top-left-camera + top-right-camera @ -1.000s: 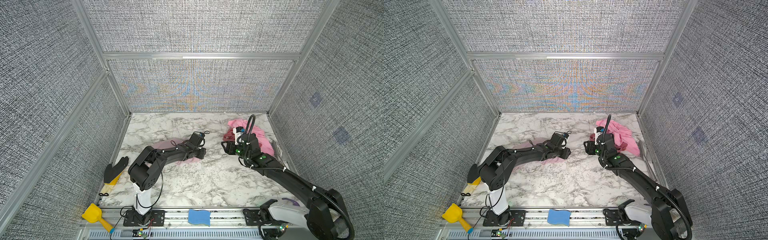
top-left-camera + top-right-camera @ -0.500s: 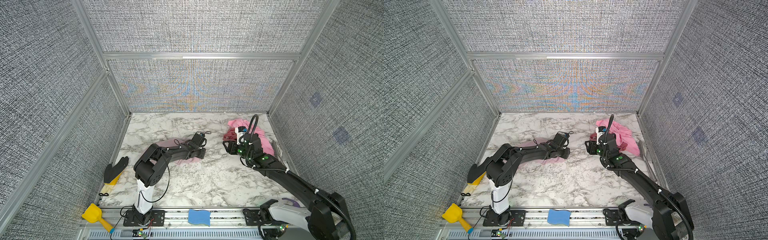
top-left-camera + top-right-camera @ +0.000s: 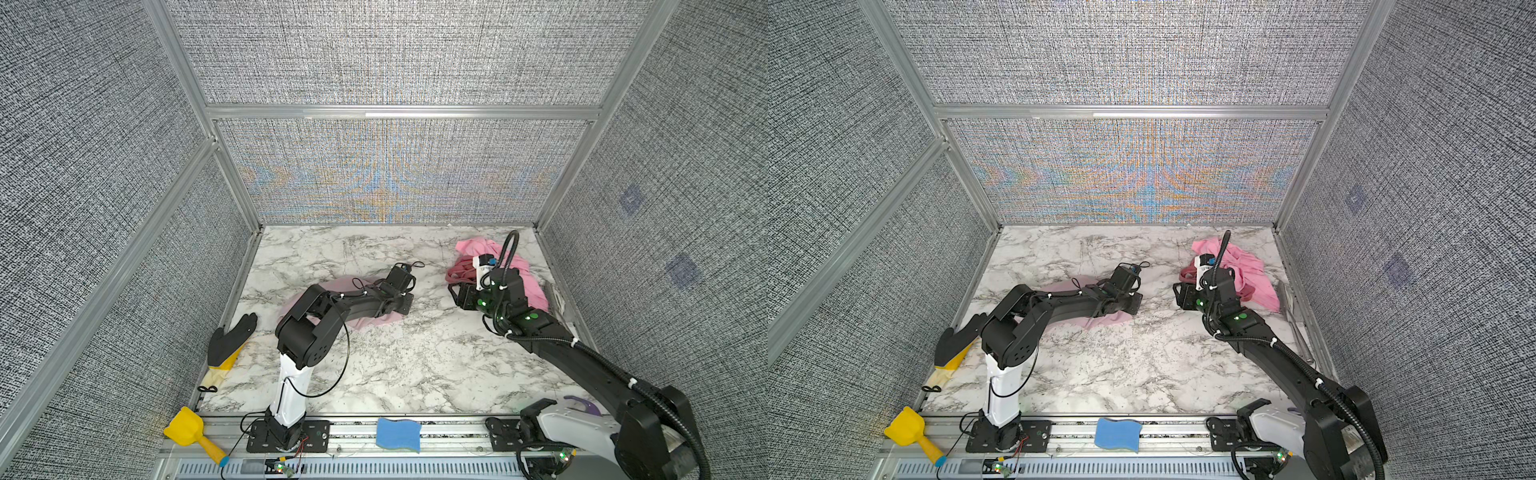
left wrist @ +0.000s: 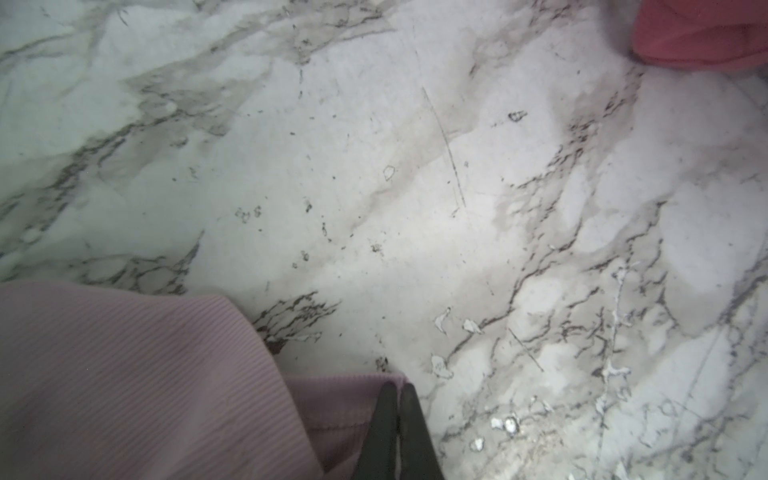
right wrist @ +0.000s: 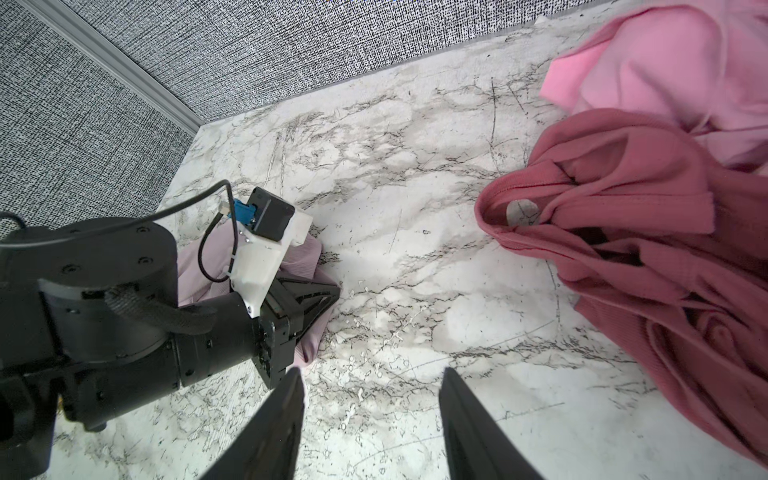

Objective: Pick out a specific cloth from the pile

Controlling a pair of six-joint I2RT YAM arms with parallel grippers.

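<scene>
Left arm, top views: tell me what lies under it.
Under the left arm lies the pale mauve cloth, spread on the marble table; its edges show on both sides of the arm. The cloth's middle is covered, so anything on it there cannot be seen.

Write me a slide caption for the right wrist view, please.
Open right claw hovers between the pink pile and the left claw, shut on the pale mauve cloth.

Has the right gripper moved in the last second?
No. In a top view the right gripper sits where it was, open, at the near-left edge of the pile.
</scene>
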